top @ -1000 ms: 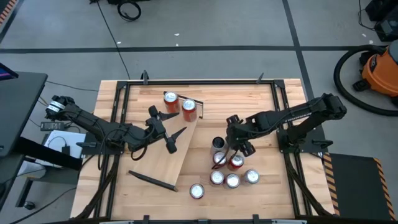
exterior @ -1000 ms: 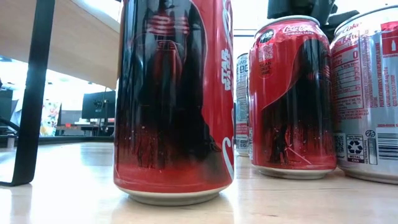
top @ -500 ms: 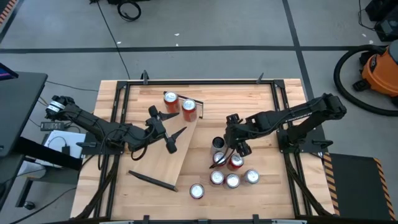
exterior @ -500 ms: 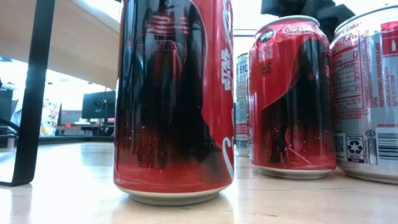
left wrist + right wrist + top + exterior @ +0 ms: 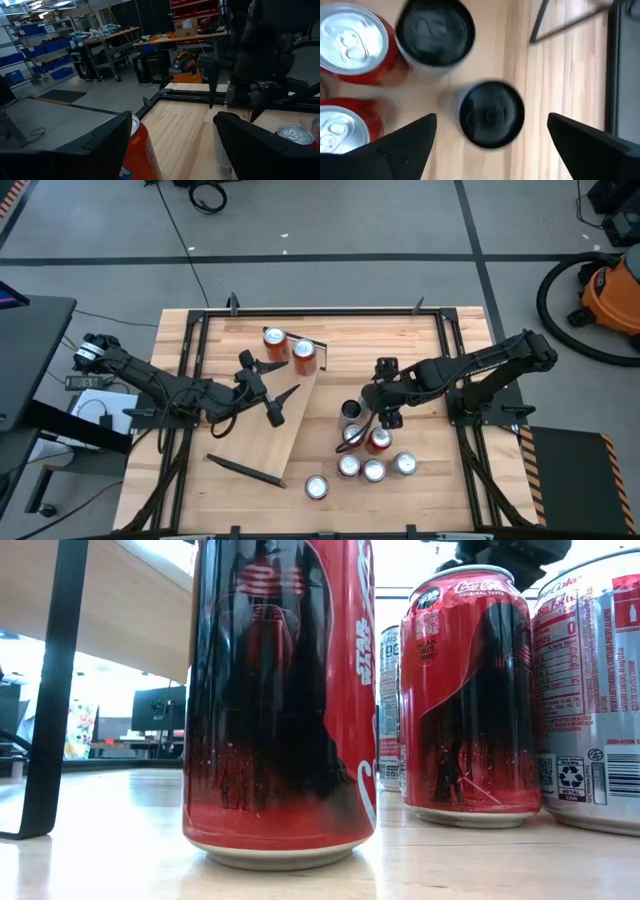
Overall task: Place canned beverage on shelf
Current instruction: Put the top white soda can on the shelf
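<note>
Pale wood shelf [image 5: 282,418], apparently tilted, holds two red cans [image 5: 289,347].

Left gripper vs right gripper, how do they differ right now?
The left gripper sits over the shelf, level and pointing across the table; the right gripper hangs over the can cluster, pointing down at a dark-topped can. Both are open, holding nothing.

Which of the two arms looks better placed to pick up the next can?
The right one, probably. Its tool hangs open right over the cluster of cans, while the left tool sits over the shelf.
</note>
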Robot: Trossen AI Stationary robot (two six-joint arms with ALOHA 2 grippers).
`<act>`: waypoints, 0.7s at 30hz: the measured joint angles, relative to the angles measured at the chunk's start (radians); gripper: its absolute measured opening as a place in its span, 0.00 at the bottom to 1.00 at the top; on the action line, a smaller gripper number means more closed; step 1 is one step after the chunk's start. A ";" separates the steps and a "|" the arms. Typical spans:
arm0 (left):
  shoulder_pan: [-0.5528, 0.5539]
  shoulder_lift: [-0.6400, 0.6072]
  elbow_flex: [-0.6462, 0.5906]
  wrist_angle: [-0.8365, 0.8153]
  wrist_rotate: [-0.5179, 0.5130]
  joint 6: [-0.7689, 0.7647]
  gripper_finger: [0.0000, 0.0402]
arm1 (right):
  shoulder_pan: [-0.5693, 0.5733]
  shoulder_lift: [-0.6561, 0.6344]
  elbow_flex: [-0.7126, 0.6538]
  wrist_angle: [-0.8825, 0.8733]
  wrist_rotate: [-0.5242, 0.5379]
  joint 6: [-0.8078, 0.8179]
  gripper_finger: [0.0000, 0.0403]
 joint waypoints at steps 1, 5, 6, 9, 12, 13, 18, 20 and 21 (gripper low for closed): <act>0.000 0.000 0.000 0.000 0.000 0.000 0.75 | 0.000 0.000 0.000 -0.020 0.000 0.030 0.97; 0.000 0.000 0.000 0.000 0.000 0.000 0.75 | 0.004 0.000 -0.001 -0.076 0.000 0.111 0.97; 0.000 0.000 0.000 0.000 0.000 0.000 0.75 | 0.004 0.000 -0.001 -0.081 0.000 0.119 0.97; 0.000 0.000 0.000 0.000 0.000 -0.004 0.75 | 0.004 0.001 -0.001 -0.079 0.009 0.134 0.97; 0.000 0.000 0.000 0.000 0.000 -0.008 0.75 | 0.004 0.002 -0.001 -0.078 0.038 0.135 0.97; 0.000 0.000 0.000 0.000 0.000 -0.008 0.75 | 0.004 0.002 -0.001 -0.078 0.045 0.135 0.97; 0.000 0.000 0.000 0.000 0.000 -0.009 0.75 | 0.004 0.002 -0.029 -0.061 0.075 0.134 0.97; 0.000 0.000 0.000 0.000 0.000 -0.009 0.75 | 0.003 0.002 -0.052 -0.057 0.078 0.129 0.97; 0.000 0.000 0.000 0.000 0.000 -0.009 0.75 | 0.002 0.002 -0.062 -0.054 0.084 0.126 0.97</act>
